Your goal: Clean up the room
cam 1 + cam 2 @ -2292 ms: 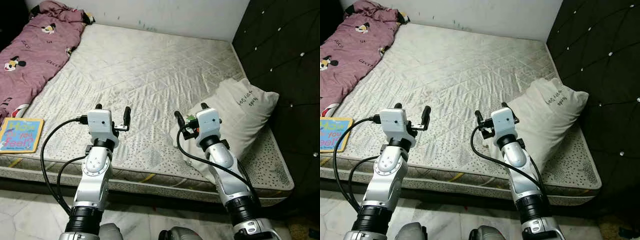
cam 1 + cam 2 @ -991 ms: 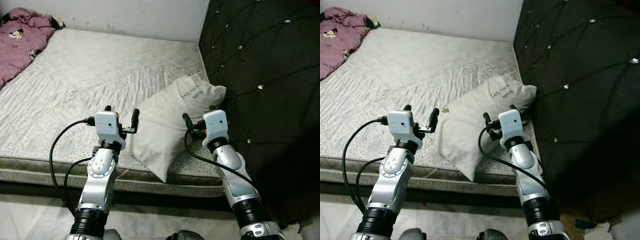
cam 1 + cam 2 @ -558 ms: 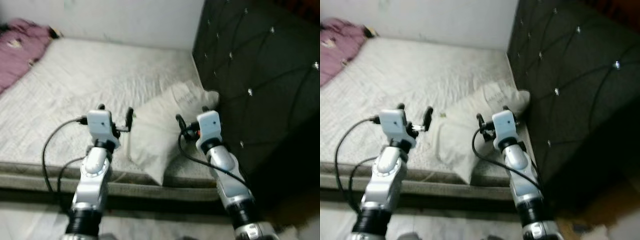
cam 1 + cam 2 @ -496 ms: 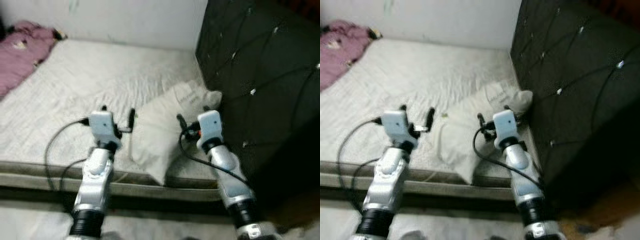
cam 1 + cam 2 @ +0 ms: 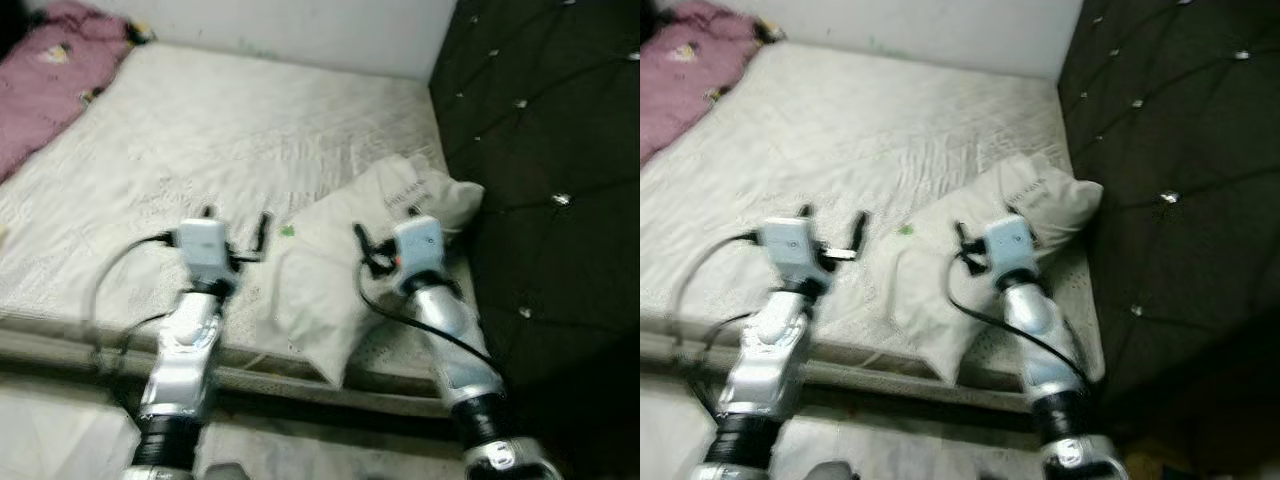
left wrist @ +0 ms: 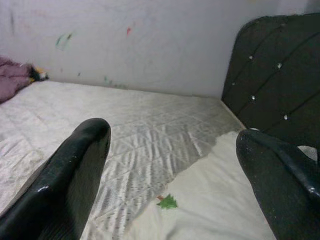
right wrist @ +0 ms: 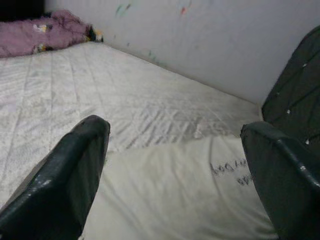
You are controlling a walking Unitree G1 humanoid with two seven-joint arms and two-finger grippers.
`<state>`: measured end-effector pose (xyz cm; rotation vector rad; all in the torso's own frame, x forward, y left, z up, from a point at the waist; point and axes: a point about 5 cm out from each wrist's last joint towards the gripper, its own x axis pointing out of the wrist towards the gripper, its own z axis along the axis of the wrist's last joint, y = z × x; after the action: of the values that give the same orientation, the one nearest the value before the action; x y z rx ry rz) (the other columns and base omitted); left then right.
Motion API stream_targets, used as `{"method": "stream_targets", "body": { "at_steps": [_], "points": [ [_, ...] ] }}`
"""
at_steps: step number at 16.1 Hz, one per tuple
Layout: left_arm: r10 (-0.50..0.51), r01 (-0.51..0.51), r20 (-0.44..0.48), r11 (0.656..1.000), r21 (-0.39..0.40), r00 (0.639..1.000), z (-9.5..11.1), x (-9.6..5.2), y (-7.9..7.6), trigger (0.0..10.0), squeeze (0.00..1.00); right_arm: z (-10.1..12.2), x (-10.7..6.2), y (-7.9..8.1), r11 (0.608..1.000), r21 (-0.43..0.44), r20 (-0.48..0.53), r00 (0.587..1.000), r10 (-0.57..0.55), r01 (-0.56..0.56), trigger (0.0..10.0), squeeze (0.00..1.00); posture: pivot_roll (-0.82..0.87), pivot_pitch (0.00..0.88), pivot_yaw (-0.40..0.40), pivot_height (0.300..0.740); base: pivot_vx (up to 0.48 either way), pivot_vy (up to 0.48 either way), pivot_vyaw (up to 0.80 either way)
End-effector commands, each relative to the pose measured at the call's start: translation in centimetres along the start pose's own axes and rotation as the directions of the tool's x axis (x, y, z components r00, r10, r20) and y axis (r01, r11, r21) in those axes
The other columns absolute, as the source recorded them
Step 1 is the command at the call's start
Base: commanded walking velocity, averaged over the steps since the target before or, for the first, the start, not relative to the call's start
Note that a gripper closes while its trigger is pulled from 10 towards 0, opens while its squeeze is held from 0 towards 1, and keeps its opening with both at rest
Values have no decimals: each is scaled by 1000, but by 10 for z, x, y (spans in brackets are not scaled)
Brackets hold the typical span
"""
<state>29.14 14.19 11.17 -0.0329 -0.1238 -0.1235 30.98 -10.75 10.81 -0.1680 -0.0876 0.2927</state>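
A white pillow (image 5: 372,262) with dark writing lies on the bare mattress (image 5: 200,130) beside the dark tufted headboard (image 5: 540,150); one corner hangs over the mattress's front edge. My right gripper (image 5: 385,230) hovers open above the pillow's middle, and the pillow (image 7: 200,185) lies below its fingers. My left gripper (image 5: 236,220) is open over the mattress just left of the pillow, with nothing between its fingers. A small green leaf is printed on the pillow near its edge, between the two grippers. A crumpled pink blanket (image 5: 50,80) lies at the bed's far left.
A white wall (image 5: 920,25) runs behind the bed. The headboard rises close on the right of my right arm. Pale floor (image 5: 60,430) shows in front of the mattress edge. The head views are blurred.
The whole picture has swung: the camera turned right toward the headboard, then back a little left. Both arms keep the same raised pose with fingers apart.
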Motion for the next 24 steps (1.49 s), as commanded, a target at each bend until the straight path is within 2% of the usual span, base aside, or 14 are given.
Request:
{"method": "stream_targets", "body": {
  "at_steps": [1, 4, 13, 14, 20, 24],
  "points": [
    [-43, 43, 20, 999, -25, 999, 4, 3, -15, 10000, 0, -3, -4, -14, 999, -18, -15, 999, -36, 35, 10000, 0, 20, 0, -66, 740, 405, 0, 0],
    [-40, 40, 17, 999, -26, 999, 3, 3, -15, 10000, 0, -3, -4, -15, 999, -11, -17, 999, -40, 40, 10000, 0, 22, 0, -68, 740, 401, 0, -679],
    [34, -34, -14, 999, 14, 999, 0, 6, -12, 10000, 0, -3, -4, -12, 999, -26, -14, 1000, -23, 22, 10000, 0, 27, 0, -69, 740, 0, 0, 0],
    [34, -34, -14, 999, 18, 999, 0, 6, -12, 10000, 0, -3, -4, -11, 999, -48, -13, 1000, -16, 15, 10000, 0, 27, 0, -69, 740, 0, 0, 800],
    [34, -34, -15, 999, 7, 999, 0, 6, -13, 10000, 0, -3, -4, -11, 999, -33, -20, 1000, -20, 20, 10000, 0, 25, 0, -68, 740, 0, 0, 739],
    [36, -36, -17, 999, -3, 999, 0, 6, -13, 10000, 0, -4, -4, -12, 999, -29, -25, 1000, -19, 18, 10000, 0, 24, 0, -72, 740, 0, 0, 0]
  ]
}}
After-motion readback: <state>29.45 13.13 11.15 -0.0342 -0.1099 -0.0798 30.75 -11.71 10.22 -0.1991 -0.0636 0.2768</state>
